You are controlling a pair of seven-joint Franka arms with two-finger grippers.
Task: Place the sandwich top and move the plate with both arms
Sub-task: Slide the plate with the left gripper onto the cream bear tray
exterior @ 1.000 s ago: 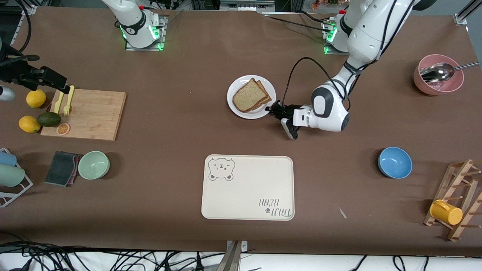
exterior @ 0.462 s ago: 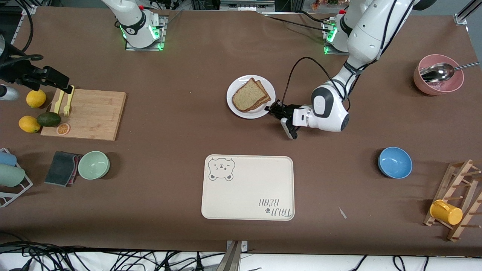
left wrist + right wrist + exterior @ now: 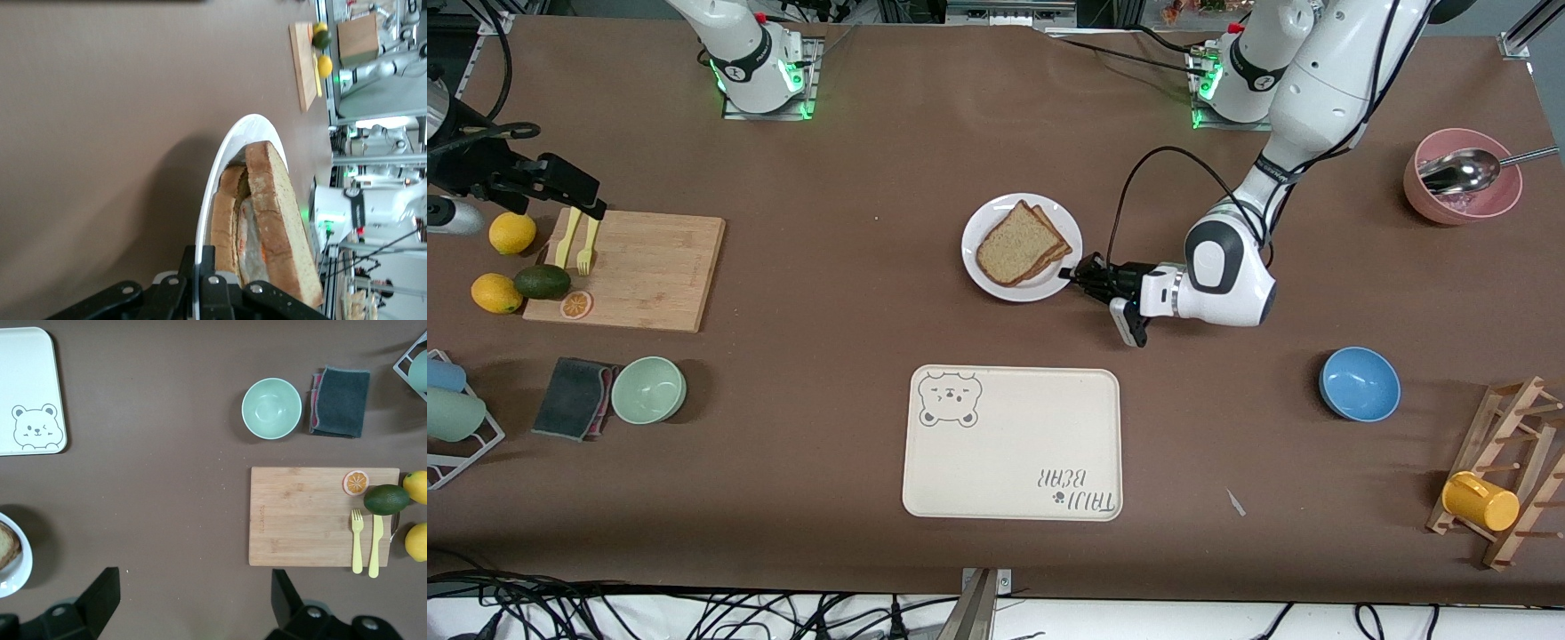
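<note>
The left pincer (image 3: 1074,273) is pinching the rim of the plate (image 3: 983,271) at the edge toward the left arm's end of the table (image 3: 854,160), its black fingers (image 3: 175,288) pressed together on the white lip. Since a second ago the plate has shifted a little nearer the front camera, toward the cream bear-printed tray (image 3: 1012,442), and the left arm's wrist has come along with it. The sandwich top (image 3: 1016,245) lies on the plate, stacked on a lower slice (image 3: 1056,238); the left wrist view shows a pale filling between them.

The right pincer (image 3: 560,191) hangs over the wooden cutting board (image 3: 649,267) at the right arm's end of the table, its fingers (image 3: 100,597) spread wide with nothing between them; that arm waits.

Counted: two bread slices, one plate, one tray, three bowls. The green bowl (image 3: 648,389) sits beside a dark folded cloth (image 3: 574,396), the blue bowl (image 3: 1359,383) near a wooden rack (image 3: 1507,444) holding a yellow mug (image 3: 1480,501), and the pink bowl (image 3: 1461,191) carries a metal spoon (image 3: 1463,169). By the board are two lemons (image 3: 511,233), one avocado (image 3: 542,281), one orange slice (image 3: 575,305), one yellow fork (image 3: 586,242) and one yellow knife (image 3: 567,238). Between plate and tray the table lies bare.
</note>
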